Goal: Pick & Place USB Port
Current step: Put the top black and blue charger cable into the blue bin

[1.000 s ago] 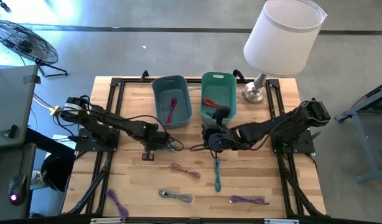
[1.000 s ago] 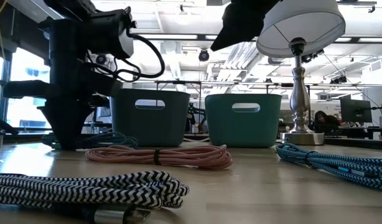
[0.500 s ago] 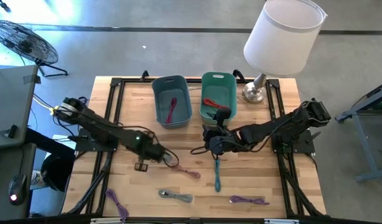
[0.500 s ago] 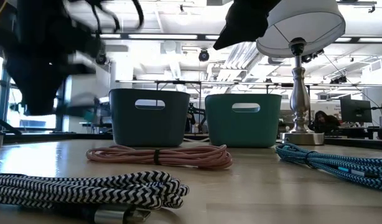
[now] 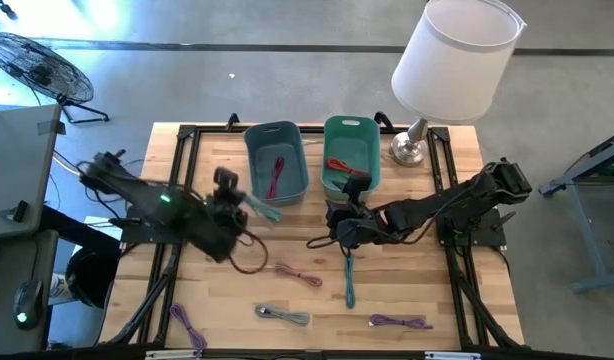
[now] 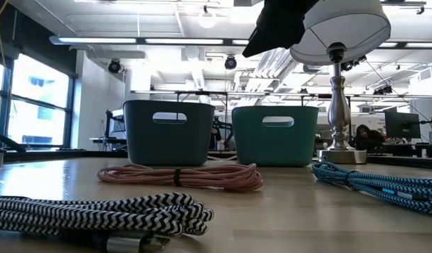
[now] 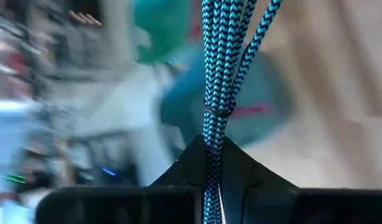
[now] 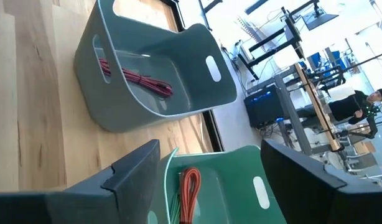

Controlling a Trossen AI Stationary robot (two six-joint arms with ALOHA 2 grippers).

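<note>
One blue cable (image 7: 217, 74) lengthwise from left claw (image 7: 214, 186)

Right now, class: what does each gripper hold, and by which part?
Left gripper: blue braided cable, pinched at its bundled middle. Right gripper: open, holding nothing.

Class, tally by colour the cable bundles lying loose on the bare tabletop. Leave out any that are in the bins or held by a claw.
Purple cable: 2
Pink cable: 1
Teal-blue cable: 1
Grey-white cable: 1
Total: 5
</note>
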